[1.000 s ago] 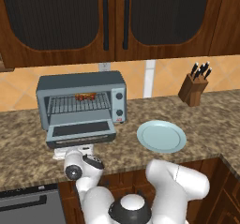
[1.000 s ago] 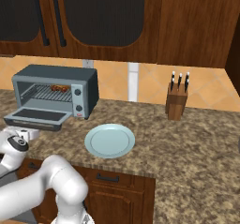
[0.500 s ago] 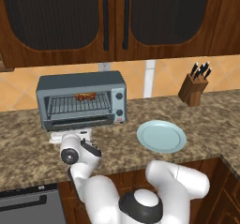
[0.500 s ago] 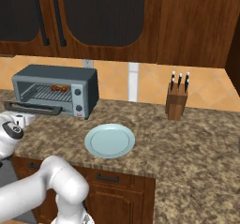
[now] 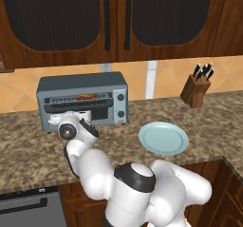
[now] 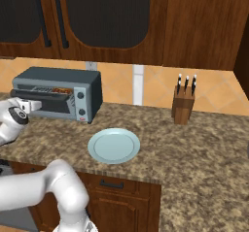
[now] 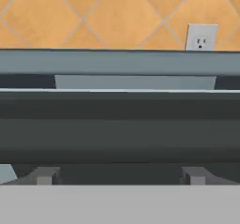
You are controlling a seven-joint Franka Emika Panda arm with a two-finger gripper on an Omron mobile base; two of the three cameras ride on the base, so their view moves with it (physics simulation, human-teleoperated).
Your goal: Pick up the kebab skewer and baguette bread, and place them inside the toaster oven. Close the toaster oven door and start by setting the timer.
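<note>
One relation matters to us: the toaster oven door [image 5: 80, 108], its long axis running left to right, stands nearly shut directly in front of our gripper [image 7: 120, 178], whose jaws gape wide and hold nothing. Red-brown food [image 5: 85, 97] shows through the remaining gap; we cannot make out the bread. The knobs [image 5: 120, 106] lie right of the gripper.
</note>
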